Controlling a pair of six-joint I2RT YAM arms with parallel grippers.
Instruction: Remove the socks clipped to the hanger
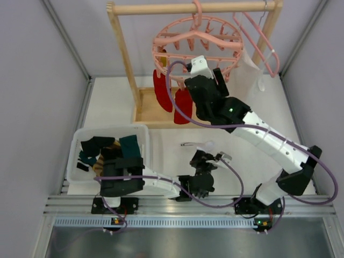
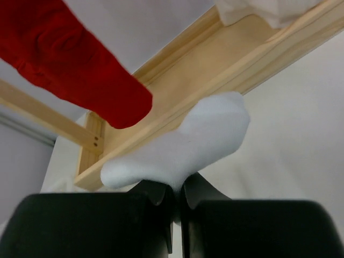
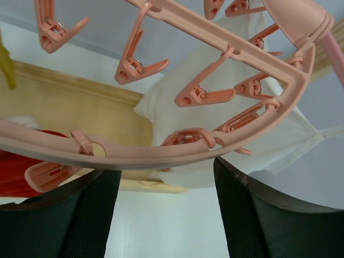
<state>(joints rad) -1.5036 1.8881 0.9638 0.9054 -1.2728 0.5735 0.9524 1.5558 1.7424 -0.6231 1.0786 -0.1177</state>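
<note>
The round pink hanger point(image 1: 196, 45) hangs from the wooden rack's bar. Two red socks point(image 1: 181, 105) and a yellow one point(image 1: 163, 57) hang clipped to its left side. My right gripper point(image 1: 216, 73) is raised just under the ring's near rim point(image 3: 161, 153), open and empty, with a finger point(image 3: 54, 215) on each side below the rim and its clips point(image 3: 207, 95). My left gripper point(image 1: 207, 156) is low over the table, shut on a small white sock point(image 2: 183, 150). A red sock point(image 2: 70, 64) hangs above and beyond it.
A white bin point(image 1: 141, 130) at the left holds dark teal, black and mustard socks. The wooden rack point(image 1: 122, 51) has a base board point(image 2: 215, 70) on the table. A white cloth bag point(image 1: 246, 70) and a plain pink triangular hanger point(image 1: 263, 40) hang at the right.
</note>
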